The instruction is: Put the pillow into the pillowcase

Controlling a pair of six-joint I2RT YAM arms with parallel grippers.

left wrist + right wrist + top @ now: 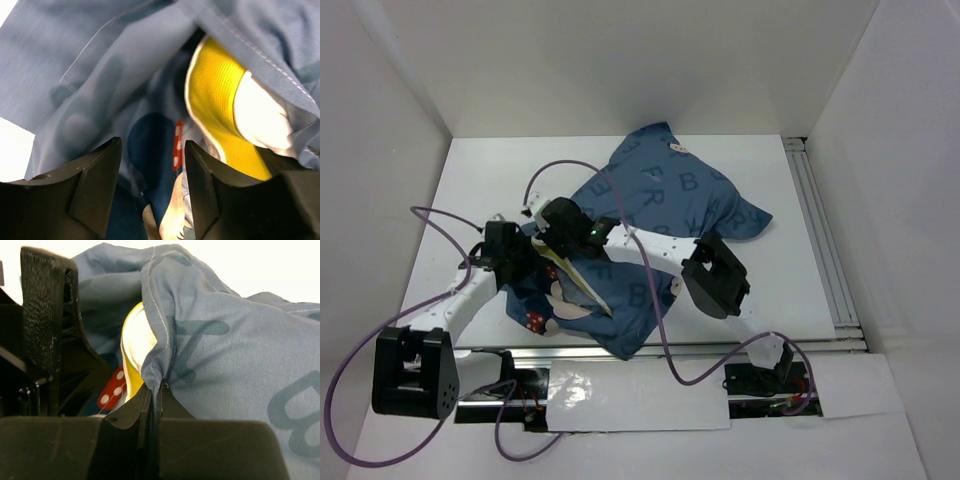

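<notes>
The left arm (460,300) rises from its base at the near-left corner and bends inward to the near-left end of the pillowcase (670,200). The left pincer (152,147) is spread, its fingers apart at the case's mouth, with blue cloth and the pillow (220,95) just beyond them. Whether either finger touches the cloth is hard to tell.

The right arm (660,245) folds at its elbow over the case and reaches leftward across it. The right pincer (154,392) is pressed together on the stitched hem of the pillowcase, holding that edge up beside the pillow's yellow border.

The pillow appears to lie mostly inside the case, with a long yellow-and-white edge showing along the opening. The bundle rests on a white tabletop (480,180), toward its near edge. White walls (640,60) enclose it, a metal rail (820,240) runs along the right side, and purple cables (665,340) loop near the bases.
</notes>
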